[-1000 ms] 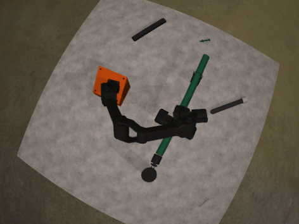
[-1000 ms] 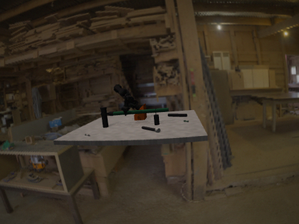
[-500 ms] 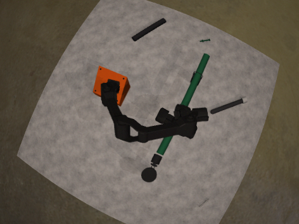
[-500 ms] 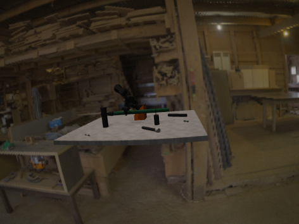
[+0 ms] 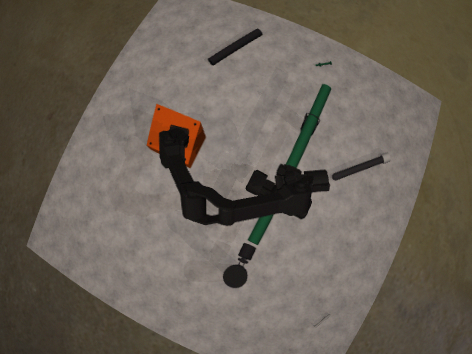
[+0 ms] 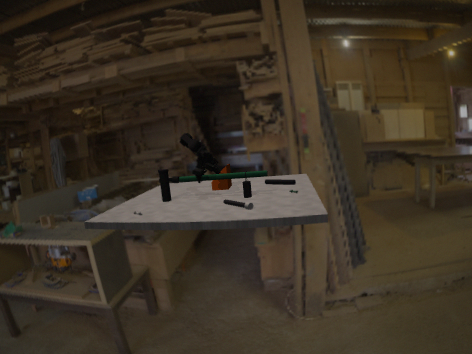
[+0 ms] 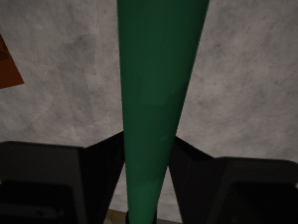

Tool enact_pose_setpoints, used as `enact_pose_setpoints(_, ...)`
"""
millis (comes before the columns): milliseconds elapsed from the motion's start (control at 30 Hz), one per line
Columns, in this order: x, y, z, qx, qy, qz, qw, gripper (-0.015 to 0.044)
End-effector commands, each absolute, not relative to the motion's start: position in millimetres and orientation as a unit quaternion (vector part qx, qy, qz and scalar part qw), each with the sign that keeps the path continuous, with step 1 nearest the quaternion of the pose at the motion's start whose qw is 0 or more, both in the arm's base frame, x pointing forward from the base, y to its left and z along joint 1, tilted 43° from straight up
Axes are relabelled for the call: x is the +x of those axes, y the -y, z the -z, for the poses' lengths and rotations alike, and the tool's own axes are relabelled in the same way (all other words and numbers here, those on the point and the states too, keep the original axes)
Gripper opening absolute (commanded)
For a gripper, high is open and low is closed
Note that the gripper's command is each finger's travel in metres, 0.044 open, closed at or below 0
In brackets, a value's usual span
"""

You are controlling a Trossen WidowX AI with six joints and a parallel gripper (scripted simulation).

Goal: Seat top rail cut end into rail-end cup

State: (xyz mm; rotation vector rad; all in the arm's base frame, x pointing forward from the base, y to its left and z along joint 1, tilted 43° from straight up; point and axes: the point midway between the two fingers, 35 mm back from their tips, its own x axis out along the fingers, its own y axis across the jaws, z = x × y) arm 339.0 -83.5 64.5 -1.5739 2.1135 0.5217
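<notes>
The green rail (image 5: pixel 303 142) (image 6: pixel 250 174) (image 7: pixel 152 90) runs level above the table, through the loop cap on the short post (image 6: pixel 247 189). My gripper (image 6: pixel 199 177) (image 7: pixel 147 134) is shut on the rail around its middle; in the top view the arm hides the fingertips. The dark rail-end cup (image 5: pixel 246 251) (image 6: pixel 174 179) hangs beside the big post (image 5: pixel 235 276) (image 6: pixel 165 188), up near its cap. The rail's cut end is in line with the cup's mouth, with a thin pale line between them. Whether any of the rail is inside cannot be told.
An orange block (image 5: pixel 177 118) (image 6: pixel 218 185) (image 7: pixel 9 72) stands by the arm's base. A black rod (image 5: pixel 235 47) (image 6: pixel 280 182) and a dark rod with a pale end (image 5: pixel 357 168) (image 6: pixel 237 203) lie on the table. A small green piece (image 5: pixel 324 63) lies beyond the rail's far end.
</notes>
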Motion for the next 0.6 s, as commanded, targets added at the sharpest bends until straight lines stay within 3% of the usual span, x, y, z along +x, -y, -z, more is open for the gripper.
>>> enact_pose_setpoints(0, 339.9, 86.7, -72.1, -0.574, -0.764, -0.185, 0.228, 0.0)
enact_pose_setpoints(567, 336.3, 96.1, -78.5, -0.573, -0.766, -0.187, 0.223, 0.0)
